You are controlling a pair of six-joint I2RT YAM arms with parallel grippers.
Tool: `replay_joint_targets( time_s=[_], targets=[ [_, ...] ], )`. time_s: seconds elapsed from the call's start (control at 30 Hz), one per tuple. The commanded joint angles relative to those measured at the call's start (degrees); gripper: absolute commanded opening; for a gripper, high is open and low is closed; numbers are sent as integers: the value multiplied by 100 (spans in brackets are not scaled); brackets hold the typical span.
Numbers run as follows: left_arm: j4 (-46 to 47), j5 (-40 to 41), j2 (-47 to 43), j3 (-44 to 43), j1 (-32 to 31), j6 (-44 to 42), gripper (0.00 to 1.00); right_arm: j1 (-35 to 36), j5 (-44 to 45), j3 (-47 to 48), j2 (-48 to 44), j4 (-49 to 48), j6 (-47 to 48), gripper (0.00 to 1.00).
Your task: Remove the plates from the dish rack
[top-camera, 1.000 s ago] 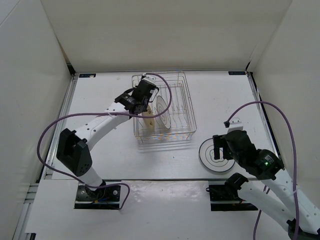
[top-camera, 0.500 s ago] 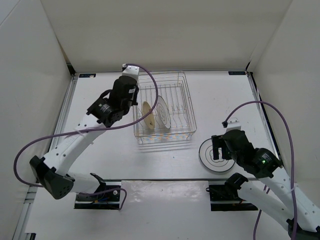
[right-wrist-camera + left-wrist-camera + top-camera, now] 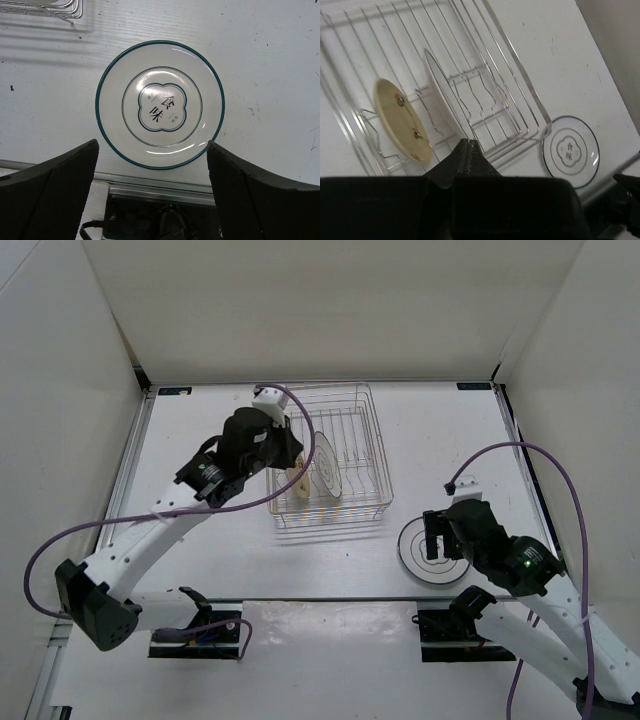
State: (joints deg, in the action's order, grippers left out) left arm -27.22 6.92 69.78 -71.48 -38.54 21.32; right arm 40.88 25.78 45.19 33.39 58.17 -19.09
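Observation:
The silver wire dish rack [image 3: 378, 445] stands mid-table. A tan plate [image 3: 297, 483] and a white ringed plate [image 3: 325, 465] stand on edge between its dividers. My left gripper [image 3: 288, 458] is shut and empty, hovering over the rack's left side. In the left wrist view its tips [image 3: 468, 143] sit below the tan plate [image 3: 402, 120] and the white plate [image 3: 440, 97], touching neither. A third ringed plate [image 3: 432, 555] lies flat on the table right of the rack. My right gripper [image 3: 151, 145] is open above this plate [image 3: 160, 102], holding nothing.
White walls enclose the table on three sides. A metal rail [image 3: 165, 187] runs along the near edge just below the flat plate. A corner of the rack [image 3: 50, 7] shows at the top left of the right wrist view. The left arm's purple cable [image 3: 300, 400] arcs over the rack.
The left arm pulled back from over the rack to its left, then swung back toward the rack's left side. The right arm and all plates have not moved.

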Motion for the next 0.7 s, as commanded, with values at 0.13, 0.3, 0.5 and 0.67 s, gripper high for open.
replay_joint_targets(
  time_s=[0.13, 0.3, 0.5, 0.67],
  targets=[
    [578, -1105, -7, 810, -30, 452, 0, -19, 208, -19, -306, -87, -60, 90],
    [209, -43, -228, 900, -22, -83, 32, -2, 120, -19, -298, -148, -33, 90],
    [-108, 969, 238, 478, -22, -673, 58, -1, 85, -10, -201, -122, -7, 90],
    [-160, 1416, 887, 127, -22, -831, 64, -2, 120, -10, -245, -139, -7, 90]
  ],
)
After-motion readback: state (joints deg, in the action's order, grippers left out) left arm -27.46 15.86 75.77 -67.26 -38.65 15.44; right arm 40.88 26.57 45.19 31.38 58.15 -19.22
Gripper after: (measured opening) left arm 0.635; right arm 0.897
